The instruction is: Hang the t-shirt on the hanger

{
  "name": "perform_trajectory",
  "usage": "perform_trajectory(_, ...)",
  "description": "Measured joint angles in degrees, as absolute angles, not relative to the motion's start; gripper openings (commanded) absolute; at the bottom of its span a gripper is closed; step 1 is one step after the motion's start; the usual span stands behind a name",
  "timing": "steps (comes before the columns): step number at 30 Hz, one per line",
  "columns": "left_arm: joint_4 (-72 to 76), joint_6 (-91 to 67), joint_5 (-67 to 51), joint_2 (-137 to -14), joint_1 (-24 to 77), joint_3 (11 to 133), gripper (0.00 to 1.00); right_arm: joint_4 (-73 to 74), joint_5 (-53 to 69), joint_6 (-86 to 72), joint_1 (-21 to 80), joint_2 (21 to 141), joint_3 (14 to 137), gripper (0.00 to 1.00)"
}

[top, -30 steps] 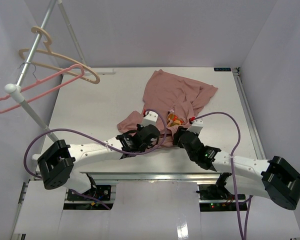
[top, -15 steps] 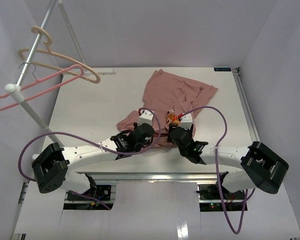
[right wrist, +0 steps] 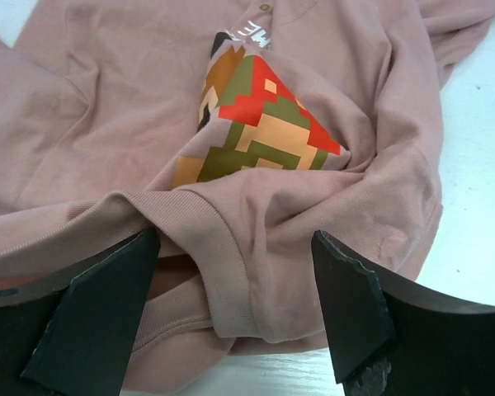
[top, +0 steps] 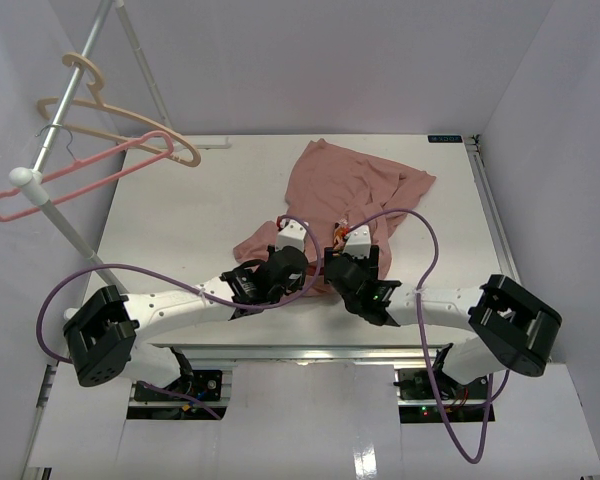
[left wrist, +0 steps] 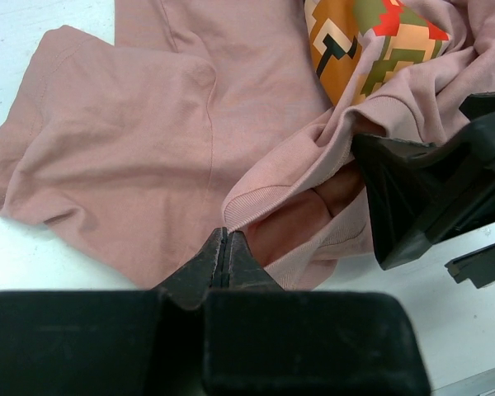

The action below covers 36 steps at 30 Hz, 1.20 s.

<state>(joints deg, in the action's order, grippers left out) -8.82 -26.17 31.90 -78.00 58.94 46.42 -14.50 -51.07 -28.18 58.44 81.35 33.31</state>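
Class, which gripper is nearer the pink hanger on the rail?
Left. The left gripper pinches the t-shirt right of the hanger; the open right gripper sits even farther right.

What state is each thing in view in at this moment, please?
Dusty-pink cloth t-shirt: crumpled on the table, not on a hanger.
Thin pink triangular hanger: hanging on the rail, bare.
Thick beige hanger: hanging on the rail, bare.
Left tool: shut, pinching the t-shirt's ribbed collar edge.
Right tool: open, jaws straddling a collar fold.
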Motion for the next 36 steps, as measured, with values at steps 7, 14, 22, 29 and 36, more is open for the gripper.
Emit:
perform_trajectory(7, -8.81, -26.28, 31.86, -76.73, 58.51, 45.34, 0.0, -5.49, -56.12, -31.11, 58.74, 84.5, 36.24, 0.82)
perform_trajectory(14, -8.78, -26.41, 31.86, -76.39, 58.05, 45.34, 0.0, 9.12, -60.83, -37.71, 58.74, 84.04, 39.23, 0.81)
perform_trajectory(22, -8.8, -26.44, 31.78, -76.38, 57.8, 45.34, 0.0, 19.98, -62.68, -42.08, 58.78, 74.28, 39.85, 0.79)
perform_trajectory(29, -8.82, -26.44, 31.48, -76.38, 57.64, 45.34, 0.0, 24.32, -62.14, -43.18, 58.78, 71.45, 40.95, 0.78)
perform_trajectory(36, -8.78, -26.44, 30.88, -76.38, 57.52, 45.34, 0.0, 25.76, -61.39, -43.59, 58.78, 71.48, 41.08, 0.75)
